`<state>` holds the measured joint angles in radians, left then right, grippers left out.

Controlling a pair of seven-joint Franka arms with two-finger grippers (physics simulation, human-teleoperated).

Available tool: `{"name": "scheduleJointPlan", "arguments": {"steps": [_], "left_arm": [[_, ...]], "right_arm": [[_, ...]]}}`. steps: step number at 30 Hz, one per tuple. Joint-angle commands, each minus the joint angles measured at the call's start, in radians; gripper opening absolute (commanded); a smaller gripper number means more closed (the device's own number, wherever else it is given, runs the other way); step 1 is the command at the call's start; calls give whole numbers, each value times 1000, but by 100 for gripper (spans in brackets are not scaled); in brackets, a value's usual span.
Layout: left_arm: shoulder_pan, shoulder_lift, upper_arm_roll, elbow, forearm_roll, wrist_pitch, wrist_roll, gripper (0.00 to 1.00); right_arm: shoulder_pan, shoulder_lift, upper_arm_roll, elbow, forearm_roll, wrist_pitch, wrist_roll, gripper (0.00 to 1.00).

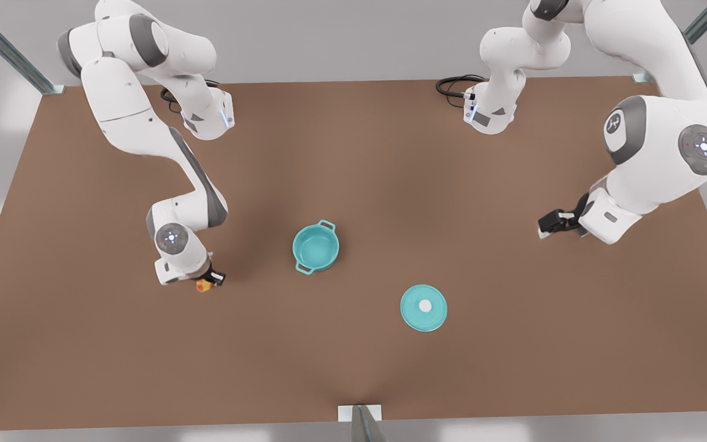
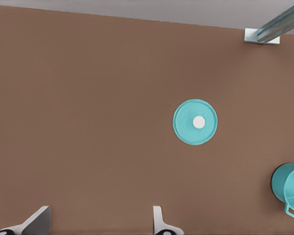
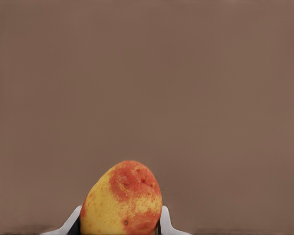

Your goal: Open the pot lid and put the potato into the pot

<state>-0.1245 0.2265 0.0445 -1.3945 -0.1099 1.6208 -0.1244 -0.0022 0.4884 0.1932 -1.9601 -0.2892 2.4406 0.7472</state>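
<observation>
The small round teal pot point(image 1: 315, 247) with two loop handles stands uncovered a little left of the middle of the front view, on the flat brown table point(image 1: 353, 184), its teal inside bare. The flat round teal pot lid point(image 1: 423, 307) with a small white knob at its centre lies on the table to the lower right of the pot, well apart from it; in the left wrist view the pot lid point(image 2: 195, 122) sits right of the frame's centre and the pot point(image 2: 290, 189) is cut by the right edge.

The right gripper point(image 1: 207, 281) is at the front view's left, lower left of the pot and low over the table. Its fingers are closed around the small oval yellowish potato point(image 1: 204, 285) with an orange-red patch. In the right wrist view the potato point(image 3: 121, 199) stands at the bottom centre of the frame with a white fingertip pressed against each of its sides.

The left gripper point(image 1: 550, 224) is at the front view's right, well away from the lid and pot. In the left wrist view its two white fingertips point(image 2: 158, 221) stand far apart at the bottom edge, with nothing between them.
</observation>
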Motion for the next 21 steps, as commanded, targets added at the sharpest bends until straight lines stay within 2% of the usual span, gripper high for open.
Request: {"name": "scheduleJointPlan", "arguments": {"steps": [1,14,21], "left_arm": [[6,-6,-3,6,-2,-52,111,100],[5,-3,0,6,1,-48,104,100],[5,-1,0,6,-2,-48,106,100]], "right_arm": [[1,-20,23,0,1,-28,15,56],[11,-54,150,0,32,-35,101,57],[15,-73,253,1,33,-89,204,57]]}}
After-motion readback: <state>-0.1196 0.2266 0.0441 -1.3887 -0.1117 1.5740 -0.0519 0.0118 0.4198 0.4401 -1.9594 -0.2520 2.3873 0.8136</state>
